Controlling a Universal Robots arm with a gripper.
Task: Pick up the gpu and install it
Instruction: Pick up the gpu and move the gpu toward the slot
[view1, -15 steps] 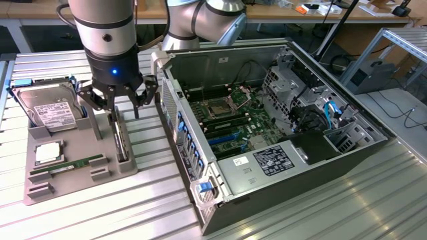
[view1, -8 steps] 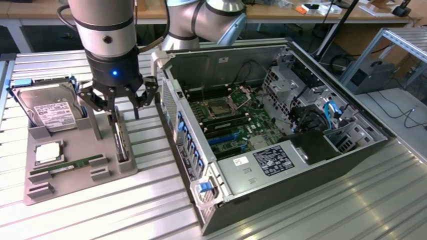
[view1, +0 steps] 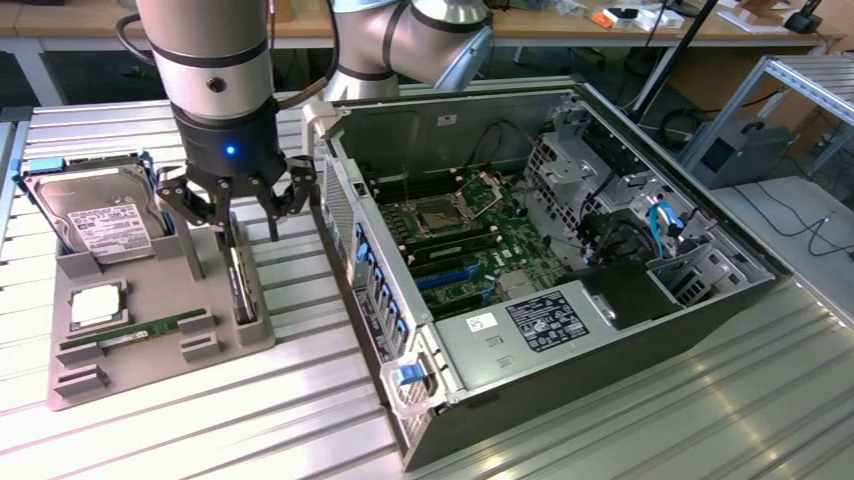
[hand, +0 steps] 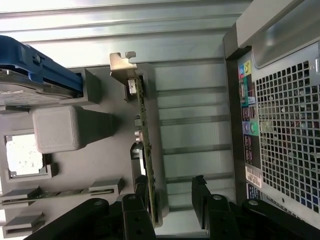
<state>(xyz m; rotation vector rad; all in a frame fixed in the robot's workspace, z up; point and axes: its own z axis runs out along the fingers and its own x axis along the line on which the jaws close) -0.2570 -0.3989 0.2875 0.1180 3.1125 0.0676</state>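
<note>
Pincer (view1: 251, 222) spread over the gpu (view1: 240, 285), nothing pinched.
Your wrist view shows the card's tan bracket (hand: 121, 64) and its edge standing between the fingers (hand: 200, 197) in the grey holder (view1: 147, 300); your exterior view adds the open computer case (view1: 561, 330) alongside.
</note>
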